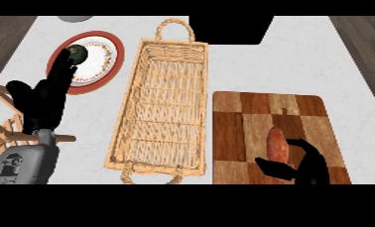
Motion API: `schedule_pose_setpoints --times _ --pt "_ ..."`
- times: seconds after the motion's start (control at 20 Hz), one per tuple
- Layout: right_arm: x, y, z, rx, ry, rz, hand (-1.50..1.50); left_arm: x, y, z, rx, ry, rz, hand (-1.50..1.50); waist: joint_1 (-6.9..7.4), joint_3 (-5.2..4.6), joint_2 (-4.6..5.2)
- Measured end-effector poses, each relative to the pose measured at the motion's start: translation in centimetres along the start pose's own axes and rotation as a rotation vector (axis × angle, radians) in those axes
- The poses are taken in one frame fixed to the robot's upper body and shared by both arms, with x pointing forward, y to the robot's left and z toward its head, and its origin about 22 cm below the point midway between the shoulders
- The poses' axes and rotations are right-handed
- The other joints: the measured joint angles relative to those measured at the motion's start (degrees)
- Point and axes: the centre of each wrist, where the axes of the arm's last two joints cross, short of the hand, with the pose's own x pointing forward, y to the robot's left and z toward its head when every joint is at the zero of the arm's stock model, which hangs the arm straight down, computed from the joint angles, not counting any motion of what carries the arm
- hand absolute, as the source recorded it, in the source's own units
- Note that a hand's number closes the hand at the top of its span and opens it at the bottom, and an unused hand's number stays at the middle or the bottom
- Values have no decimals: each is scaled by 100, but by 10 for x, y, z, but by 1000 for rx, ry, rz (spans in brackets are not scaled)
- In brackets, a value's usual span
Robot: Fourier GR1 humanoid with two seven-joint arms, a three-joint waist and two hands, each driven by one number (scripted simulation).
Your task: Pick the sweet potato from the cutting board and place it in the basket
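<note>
The right hand [304, 164] sits at five o'clock, fingers spread open around the lower end of the sweet potato [277, 144], which lies on the cutting board [253, 109]. At nine o'clock from the board lies the wicker basket [132, 102]. The left hand [45, 97] rests open at nine o'clock on the desk [293, 67], fingers over a red-rimmed plate [99, 70].

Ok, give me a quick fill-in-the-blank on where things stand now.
1. The sweet potato lies on the ____.
2. The basket holds ____.
3. The hand nearest the sweet potato is the ____ hand.
4. The left hand shows beside a red-rimmed ____.

Missing words: cutting board; nothing; right; plate.
</note>
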Motion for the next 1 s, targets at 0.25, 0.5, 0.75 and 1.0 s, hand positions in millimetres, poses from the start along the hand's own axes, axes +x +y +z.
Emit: schedule_pose_setpoints --times 0.25,0.5,0.75,1.0 --pt "-5 5 -1 10 -34 -20 150 2 5 3 -6 2 3 0 -5 -32 -22" --pt "-4 11 8 35 -84 -22 150 -6 5 3 -1 9 2 0 -11 -39 -20" --pt "7 53 79 305 -485 159 150 1 -12 -1 -74 -21 8 0 538 12 43" --pt "-1 82 159 590 -863 257 150 8 -29 -5 -130 -39 14 0 810 112 108"
